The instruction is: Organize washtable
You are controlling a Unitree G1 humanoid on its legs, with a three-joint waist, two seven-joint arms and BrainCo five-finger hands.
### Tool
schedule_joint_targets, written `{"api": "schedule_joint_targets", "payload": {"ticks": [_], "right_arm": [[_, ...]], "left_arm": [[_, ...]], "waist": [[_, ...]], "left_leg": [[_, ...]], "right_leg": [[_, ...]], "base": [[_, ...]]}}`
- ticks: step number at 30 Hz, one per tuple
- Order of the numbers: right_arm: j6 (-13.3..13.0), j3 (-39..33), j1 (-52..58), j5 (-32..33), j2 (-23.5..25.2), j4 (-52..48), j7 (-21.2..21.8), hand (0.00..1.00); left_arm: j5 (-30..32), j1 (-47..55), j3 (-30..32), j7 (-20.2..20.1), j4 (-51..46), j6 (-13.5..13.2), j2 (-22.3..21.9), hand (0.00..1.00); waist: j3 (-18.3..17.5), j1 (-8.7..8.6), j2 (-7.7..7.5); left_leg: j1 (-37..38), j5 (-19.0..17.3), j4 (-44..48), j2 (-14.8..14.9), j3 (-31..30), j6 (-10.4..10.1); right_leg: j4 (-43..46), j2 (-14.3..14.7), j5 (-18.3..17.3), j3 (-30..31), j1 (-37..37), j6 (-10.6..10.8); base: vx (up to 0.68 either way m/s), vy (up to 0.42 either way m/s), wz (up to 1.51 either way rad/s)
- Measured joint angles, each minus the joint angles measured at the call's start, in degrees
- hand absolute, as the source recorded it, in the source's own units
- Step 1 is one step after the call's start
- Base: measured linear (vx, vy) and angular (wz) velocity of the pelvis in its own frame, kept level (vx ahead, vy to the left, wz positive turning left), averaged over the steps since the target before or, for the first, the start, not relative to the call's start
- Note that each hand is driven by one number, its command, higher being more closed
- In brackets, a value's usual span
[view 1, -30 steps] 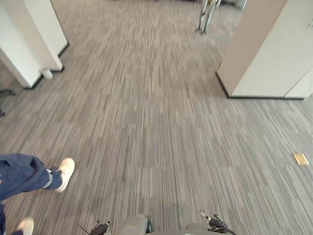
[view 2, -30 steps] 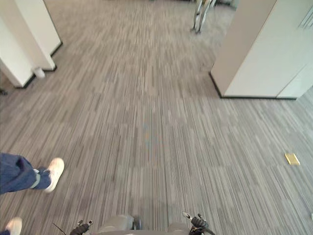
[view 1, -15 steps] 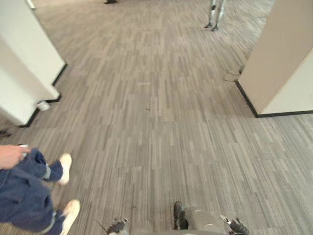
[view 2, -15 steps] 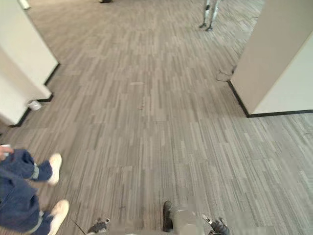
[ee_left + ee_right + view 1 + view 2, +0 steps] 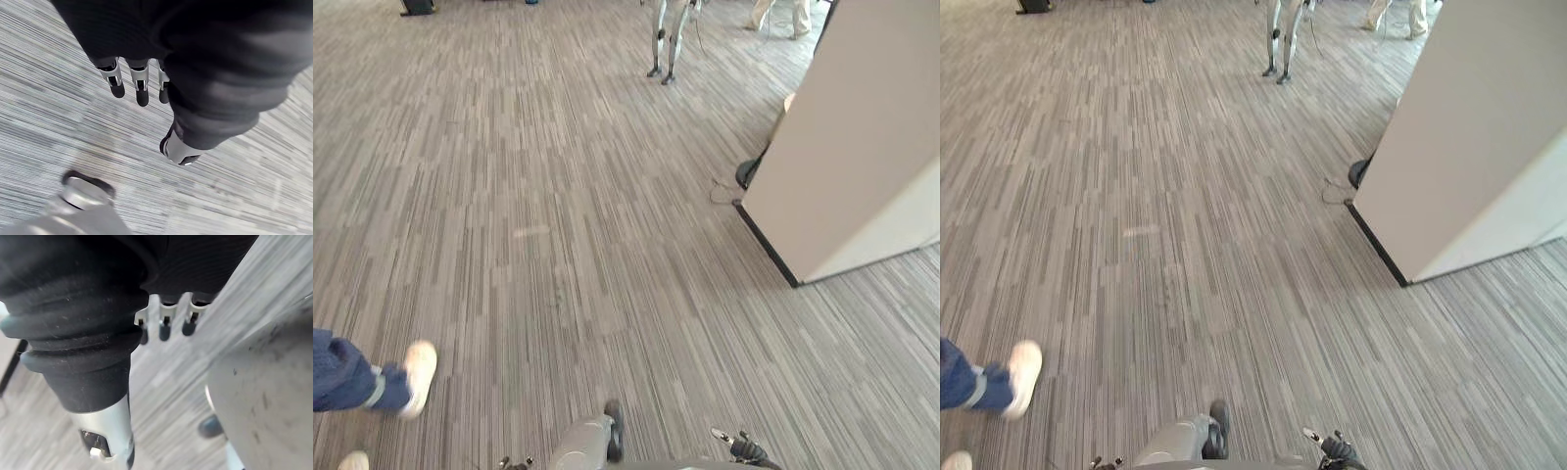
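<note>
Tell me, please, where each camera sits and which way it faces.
Left eye view: on the head, looking down at carpet, a white wall on the right, a person's shoe on the left.
Right eye view: beside it, facing the same way; both share carpet, wall and shoe.
Left wrist view: on the left wrist, looking along the left hand at carpet; fingers straight, empty.
Right wrist view: on the right wrist, looking along the right hand at carpet; fingers straight, empty.

Office-type interior: grey striped carpet tiles [image 5: 558, 196], pale partition wall [image 5: 852, 147] with black skirting [image 5: 766, 244].
</note>
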Motion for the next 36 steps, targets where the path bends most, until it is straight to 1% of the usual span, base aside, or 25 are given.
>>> {"api": "schedule_joint_targets", "payload": {"ticks": [1, 4, 5, 6, 7, 8, 9, 10, 11, 13, 14, 15, 18, 20, 22, 23, 24, 26, 27, 28, 29, 30, 32, 35, 36], "right_arm": [[-0.69, -1.55, 0.08, -0.01, -0.37, -1.43, 0.17, 0.00], [-1.30, -3.75, 0.53, 0.01, -1.00, -4.30, 0.49, 0.00], [-1.10, -4.93, 2.45, -0.06, -0.96, -4.15, 0.59, 0.00], [-0.98, -5.34, 2.91, -0.07, -0.88, -4.13, 0.59, 0.00], [-0.13, -6.03, 5.32, 0.02, -0.07, -4.08, 0.36, 0.00], [0.89, -4.56, 7.31, -0.02, -0.77, -4.53, -0.42, 0.00], [1.02, -4.03, 7.49, 0.01, -0.93, -4.50, -0.52, 0.00], [1.49, -2.91, 8.10, 0.02, -0.50, -4.54, -0.50, 0.00], [1.57, -2.49, 8.30, 0.05, -0.38, -4.79, -0.49, 0.00], [1.90, -1.34, 7.26, 0.29, -4.17, -7.45, -1.11, 0.00], [1.76, -1.31, 6.50, 0.85, -4.06, -8.12, -1.49, 0.00], [1.54, -1.16, 5.39, 2.04, -3.63, -7.93, -1.79, 0.00], [1.41, 2.23, 2.83, 3.84, -2.30, -8.80, -1.79, 0.00], [1.38, 3.18, 0.84, 3.85, -0.76, -8.58, -1.81, 0.00], [0.98, 2.90, 0.05, 3.94, 0.43, -8.66, -1.86, 0.00], [0.90, 2.66, 0.48, 3.95, 0.47, -8.65, -1.91, 0.00], [0.80, 2.69, 1.43, 3.95, 0.46, -8.55, -1.97, 0.00], [0.71, 2.18, 1.65, 3.94, 1.18, -7.96, -1.94, 0.00], [0.71, 1.59, 1.80, 3.94, 2.71, -7.85, -2.01, 0.00], [0.75, 1.23, 2.17, 3.94, 3.24, -7.67, -2.07, 0.00], [0.79, 0.79, 2.38, 4.12, 2.95, -6.06, -2.06, 0.00], [0.21, 0.75, 2.62, 4.00, 2.25, -6.47, -1.99, 0.00], [-0.66, 0.90, 2.63, 3.96, 2.22, -7.13, -1.82, 0.00], [-0.99, 0.08, 2.65, 3.99, 2.23, -8.01, -1.65, 0.00], [-0.92, -0.82, 2.59, 3.95, 2.33, -8.16, -1.65, 0.00]], "left_arm": [[1.17, -0.75, -2.71, -0.05, 0.06, -0.08, 0.10, 0.00], [2.28, -4.56, -6.95, -0.27, 0.01, -0.03, 0.04, 0.00], [2.44, -6.99, -7.06, -0.65, 0.00, -0.04, -0.88, 0.00], [2.51, -7.36, -7.01, -0.74, -0.08, -0.09, -1.21, 0.00], [3.37, -8.28, -6.34, -1.09, -0.64, -0.11, -2.55, 0.00], [3.52, -6.22, -4.07, -1.16, -1.25, -0.17, -4.81, 0.00], [3.57, -5.99, -3.51, -1.16, -1.16, -0.12, -5.12, 0.00], [3.74, -5.77, -1.52, -1.21, -2.69, -0.05, -5.01, 0.00], [3.78, -5.45, -0.16, -1.14, -3.44, -0.01, -5.11, 0.00], [4.25, -3.72, 2.03, -0.34, -2.96, 0.70, -7.95, 0.00], [4.38, -3.64, 1.97, -0.18, -2.99, 0.77, -7.99, 0.00], [4.36, -3.27, 2.14, -0.12, -3.65, 0.76, -7.46, 0.00], [4.00, -2.74, 1.99, -0.14, -7.06, -0.17, -6.94, 0.00], [3.13, -2.93, 1.01, -0.09, -8.30, -0.83, -6.02, 0.00], [1.88, -2.88, -0.24, 0.32, -8.39, -1.23, -6.06, 0.00], [1.77, -2.79, -0.91, 0.40, -8.43, -1.42, -6.06, 0.00], [1.78, -2.32, -1.87, 0.36, -8.70, -1.70, -5.95, 0.00], [3.34, -2.37, -4.45, 0.19, -7.26, -1.63, -3.80, 0.00], [4.65, -3.18, -6.75, 0.09, -6.21, -1.45, -1.30, 0.00], [5.03, -3.52, -8.18, 0.07, -6.04, -1.34, -0.05, 0.00], [5.52, -4.60, -11.03, 0.17, -4.86, -0.88, 1.13, 0.00], [5.44, -4.79, -13.74, 0.09, -3.86, -0.79, 1.03, 0.00], [5.41, -5.75, -15.55, -0.07, -2.91, -0.76, 0.62, 0.00], [4.37, -6.78, -15.83, -0.19, -2.60, -0.68, -0.62, 0.00], [4.17, -6.81, -14.51, -0.21, -2.86, -0.68, -1.82, 0.00]], "waist": [[0.86, -1.34, 1.75], [1.05, -3.80, 4.05], [1.36, -4.43, 3.98], [1.35, -4.38, 4.01], [1.20, -4.14, 4.19], [0.51, -4.36, 5.24], [0.50, -4.52, 5.07], [-0.15, -5.42, 4.26], [-0.39, -5.65, 3.89], [0.72, -3.63, 9.54], [0.96, -3.69, 9.62], [1.28, -3.47, 8.57], [1.20, -1.01, 5.57], [1.27, -0.02, 4.48], [0.90, 0.38, 5.08], [0.39, 1.07, 5.21], [-1.67, 2.69, 4.45], [-3.38, 1.71, 3.02], [-3.36, 0.54, 0.21], [-3.04, 0.05, -1.05], [-1.31, -1.34, -1.07], [-1.08, -2.68, 0.32], [-0.82, -3.23, 1.11], [-0.61, -3.81, 1.30], [-0.60, -3.85, 1.33]], "left_leg": [[5.89, -2.11, -2.36, -0.55, -2.02, 0.23], [15.00, -5.72, -6.55, -0.26, -7.19, 0.12], [18.75, -8.88, -6.67, 0.14, -10.41, -0.11], [19.52, -9.67, -6.66, 0.18, -11.06, -0.29], [22.20, -12.90, -6.17, 0.78, -13.14, -1.06], [23.63, -16.80, -0.87, 2.37, -14.04, -5.11], [22.91, -17.44, 2.68, 2.56, -13.41, -6.17], [16.71, -17.22, 20.18, 2.70, -11.42, -8.41], [13.62, -14.57, 29.23, 3.20, -9.77, -10.81], [6.25, 7.38, 49.55, 12.74, -4.60, -11.92], [3.62, 4.83, 52.90, 13.96, -4.55, -11.25], [-1.46, -1.03, 55.73, 15.01, -3.78, -10.03], [-10.57, -8.60, 42.49, 15.61, -2.75, -9.95], [-11.54, -7.66, 19.88, 14.78, -2.83, -10.82], [-11.21, -2.51, -2.18, 14.74, -4.09, -11.76], [-11.51, -2.42, -3.36, 15.05, -3.94, -11.78], [-12.71, 1.78, 0.91, 14.70, -2.16, -11.11], [-12.52, 5.60, 6.20, 12.18, -1.27, -7.93], [-9.77, 2.51, 6.46, 9.36, 0.30, -5.82], [-7.70, 1.20, 5.96, 8.00, 1.38, -4.99], [1.06, -3.07, 4.06, 4.68, 1.73, -2.20], [6.96, -4.78, 1.41, 4.59, 1.45, -1.53], [13.04, -5.16, -3.73, 4.26, 0.90, -1.37], [18.78, -5.16, -8.68, 2.92, -1.07, -1.55], [20.29, -5.84, -9.42, 1.84, -2.33, -2.69]], "right_leg": [[1.68, -1.49, -4.84, -6.05, -4.00, -3.37], [-7.22, -0.02, -10.68, -12.02, -16.05, -3.65], [-22.81, 0.53, -9.58, -13.37, -19.52, -2.16], [-26.53, 0.70, -8.69, -13.36, -19.90, -1.93], [-39.83, 1.58, -4.85, -12.76, -20.83, -1.28], [-42.44, 3.48, -2.72, -11.26, -23.20, -3.32], [-41.86, 3.59, -2.11, -11.05, -23.43, -3.89], [-40.56, 3.71, 1.36, -11.52, -22.94, -5.54], [-40.29, 3.85, 4.66, -10.97, -21.93, -7.62], [-37.09, 9.42, -0.49, -9.81, -15.40, -9.42], [-37.68, 9.67, -1.77, -9.87, -13.20, -9.39], [-39.36, 9.35, -3.02, -9.52, -8.81, -8.83], [-47.07, 8.14, -4.03, -6.30, 2.00, -7.56], [-50.47, 7.16, -5.48, -5.00, 6.99, -5.17], [-51.52, 6.24, -9.08, -3.43, 12.45, -1.81], [-51.31, 5.83, -10.32, -2.86, 13.57, -1.37], [-49.59, 4.18, -14.02, -0.87, 14.33, -0.80], [-37.34, 1.12, -15.11, 2.12, 10.66, 0.05], [-22.95, -1.65, -11.06, 3.24, 4.97, -1.17], [-16.23, -2.84, -6.49, 3.93, 2.50, -1.53], [-0.85, -4.22, -1.95, 3.18, -3.15, -1.32], [1.67, -2.90, -4.10, -1.19, -6.19, -1.74], [-1.93, -0.58, -7.64, -7.19, -11.09, -1.58], [-19.85, 2.12, -9.40, -15.36, -14.46, -1.43], [-30.22, 3.75, -7.20, -17.03, -14.36, -4.08]], "base": [[0.89, 0.232, 0.59], [0.60, 0.090, 0.86], [0.84, 0.013, 1.23], [0.91, -0.082, 1.26], [0.88, -0.153, 0.90], [0.91, -0.167, 0.84], [1.01, -0.217, 0.82], [0.86, -0.212, 0.65], [1.04, -0.270, 0.61], [0.96, -0.183, -0.19], [0.88, -0.134, -0.28], [0.83, -0.150, -0.06], [0.84, -0.110, -0.26], [0.73, -0.002, -0.40], [0.78, 0.186, -0.40], [0.88, 0.317, -0.83], [0.75, 0.316, -0.98], [0.75, 0.338, -0.73], [0.57, 0.269, -0.15], [0.93, 0.424, -0.03], [0.88, 0.391, 0.07], [0.86, 0.395, 0.08], [0.59, 0.244, 0.23], [0.55, 0.140, 0.39], [0.59, 0.099, 0.76]]}}
